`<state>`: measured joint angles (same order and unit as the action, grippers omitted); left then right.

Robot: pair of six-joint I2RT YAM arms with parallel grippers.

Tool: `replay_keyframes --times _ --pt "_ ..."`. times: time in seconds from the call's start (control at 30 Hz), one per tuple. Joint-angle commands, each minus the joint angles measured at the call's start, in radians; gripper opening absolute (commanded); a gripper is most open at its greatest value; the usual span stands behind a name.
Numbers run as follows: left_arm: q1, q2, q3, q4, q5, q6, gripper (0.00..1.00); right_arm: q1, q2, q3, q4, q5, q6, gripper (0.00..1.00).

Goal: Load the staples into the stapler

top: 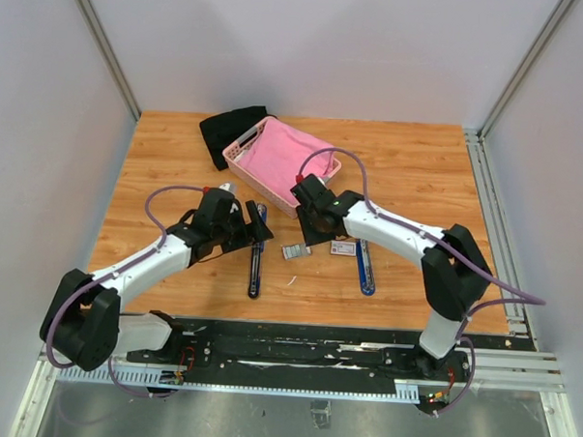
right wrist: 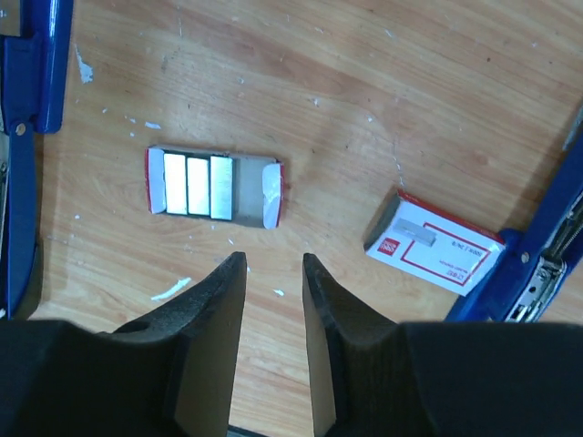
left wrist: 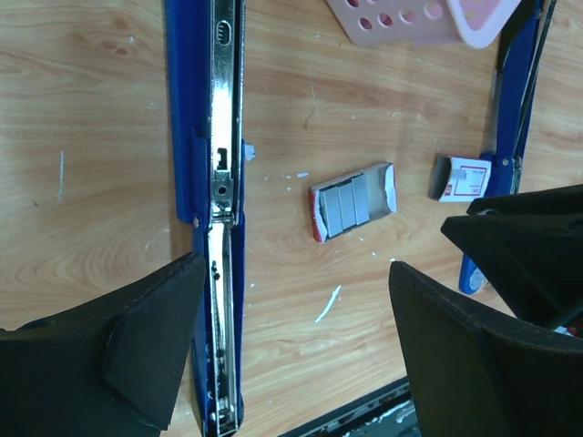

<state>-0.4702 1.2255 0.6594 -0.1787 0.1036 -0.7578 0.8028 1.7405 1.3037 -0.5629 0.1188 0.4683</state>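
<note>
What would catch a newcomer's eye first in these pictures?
The open tray of staples mid-table, silvery strips showing, with the right gripper poised just short of it, jaws slightly apart and empty. Then the blue stapler unfolded flat on the left arm's side, and the pink basket at the back.

High above and behind the arm bases, looking down over the whole table point(top: 419, 185). Close above the boards at the left wrist, facing down past the left gripper point(left wrist: 296, 264) along the opened stapler point(left wrist: 182, 137). Closer still at the right wrist, straight down past the right gripper point(right wrist: 273, 259). Common to all three, the staples point(right wrist: 196, 187) in their tray and the white carton point(right wrist: 442, 250)
</note>
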Motion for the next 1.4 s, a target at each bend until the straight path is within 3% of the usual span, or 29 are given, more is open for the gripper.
replay_keyframes --times 0.0,0.2,0.33,0.5,1.13,1.37 --pt "0.015 0.025 0.017 0.012 0.032 0.057 0.85 0.04 0.076 0.083 -0.045 0.07 0.022 0.32" --pt "0.014 0.075 0.035 0.088 0.117 0.076 0.71 0.056 0.153 0.135 -0.045 0.073 0.006 0.33" --pt "0.013 0.148 0.05 0.132 0.167 0.056 0.55 0.056 0.199 0.17 -0.048 0.065 0.006 0.33" --pt "0.01 0.221 0.071 0.167 0.202 0.043 0.47 0.057 0.235 0.211 -0.054 0.057 0.006 0.32" --pt "-0.056 0.415 0.142 0.163 0.181 0.054 0.4 0.056 0.319 0.234 -0.051 0.005 0.021 0.32" --pt "-0.072 0.452 0.164 0.126 0.136 0.069 0.33 0.057 0.333 0.224 -0.05 0.025 0.02 0.3"
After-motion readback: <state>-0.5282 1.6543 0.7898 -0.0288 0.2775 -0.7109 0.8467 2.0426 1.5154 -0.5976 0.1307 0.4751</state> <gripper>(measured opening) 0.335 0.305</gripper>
